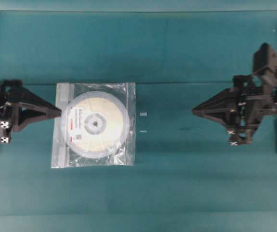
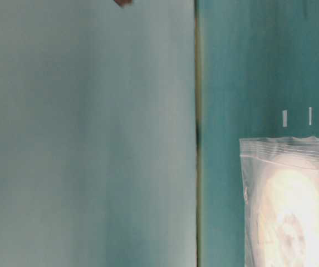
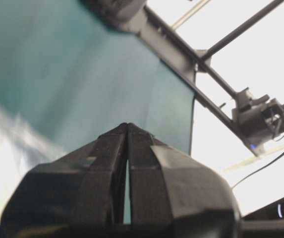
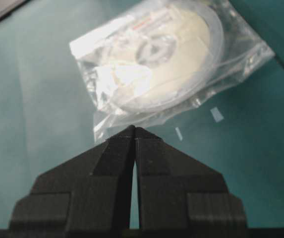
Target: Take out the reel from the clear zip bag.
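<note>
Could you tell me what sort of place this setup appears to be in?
Most likely a robotics lab bench for manipulation trials. Two black robot arms face each other across a teal-covered table, a bagged reel lies alone between them, and the left wrist view shows a metal frame carrying a camera-like device.

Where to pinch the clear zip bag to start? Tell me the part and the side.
Probably the clear zip bag is best pinched on its flat margin beyond the reel, which nearly fills it. The left gripper, shut, sits right at the bag's left edge, so come from the left.
</note>
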You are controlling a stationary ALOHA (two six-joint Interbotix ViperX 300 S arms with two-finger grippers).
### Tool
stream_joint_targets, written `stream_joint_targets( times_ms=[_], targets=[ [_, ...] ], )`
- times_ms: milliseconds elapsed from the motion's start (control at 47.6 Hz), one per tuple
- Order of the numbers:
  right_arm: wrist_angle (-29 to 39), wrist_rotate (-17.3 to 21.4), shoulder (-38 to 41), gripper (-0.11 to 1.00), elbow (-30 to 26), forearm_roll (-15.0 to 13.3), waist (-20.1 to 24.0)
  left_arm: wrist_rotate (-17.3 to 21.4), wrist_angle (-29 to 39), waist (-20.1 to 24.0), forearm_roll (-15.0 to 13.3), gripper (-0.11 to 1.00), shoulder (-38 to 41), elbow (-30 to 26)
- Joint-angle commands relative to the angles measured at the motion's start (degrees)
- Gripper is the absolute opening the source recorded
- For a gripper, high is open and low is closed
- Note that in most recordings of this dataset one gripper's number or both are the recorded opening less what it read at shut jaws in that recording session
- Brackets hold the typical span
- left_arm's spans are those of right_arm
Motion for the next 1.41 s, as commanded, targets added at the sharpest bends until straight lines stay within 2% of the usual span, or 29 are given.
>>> stream_joint_targets(
  times_ms=[0,84,378,462,504,567,714,798,861,903,987,1071,1386],
  targets=[
    [-0.70,1.05,3.08,0.02,-2.90,0.26,-0.09,-3.16,1.93,0.09,0.18,-0.01,1.05,0.44],
    [-0.79,1.14,6.42,0.02,-5.36,0.44,-0.18,-5.54,3.08,0.18,0.18,-0.01,2.20,1.76],
    [0.35,1.23,16.79,0.02,-13.18,4.39,-0.35,-5.71,2.29,0.97,0.53,0.00,4.39,7.38],
    [0.35,1.23,18.11,0.02,-14.06,4.83,-0.53,-6.06,2.29,1.49,0.44,0.05,5.54,10.11],
    [0.35,1.23,18.37,0.02,-14.33,4.92,-0.62,-6.42,1.93,2.11,0.44,0.10,6.06,11.16],
    [0.35,1.23,18.54,0.04,-14.59,5.01,-0.88,-7.12,1.23,2.81,0.35,0.23,6.59,11.78],
    [0.44,1.41,18.54,0.16,-14.50,5.36,-1.67,-9.49,1.23,4.75,0.35,0.65,7.91,11.78],
    [0.44,1.85,18.63,0.32,-14.41,7.29,-2.46,-10.55,0.62,5.27,0.44,0.87,8.88,11.87],
    [0.35,2.90,18.90,0.46,-14.33,9.14,-3.08,-10.63,0.00,5.45,0.44,0.97,9.93,12.66],
    [0.35,3.60,18.98,0.56,-14.24,9.93,-3.43,-10.72,-0.53,5.45,0.44,0.98,10.72,13.45],
    [0.35,4.22,19.34,0.75,-14.06,10.11,-3.60,-10.90,-2.02,5.45,0.44,0.91,12.48,14.77],
    [0.53,4.39,19.60,0.87,-14.06,10.11,-3.52,-10.99,-4.22,5.54,0.44,0.91,14.15,15.73],
    [0.26,4.39,20.21,0.88,-14.06,10.11,-3.43,-11.16,-15.56,6.77,0.35,0.92,22.41,18.28]
  ],
)
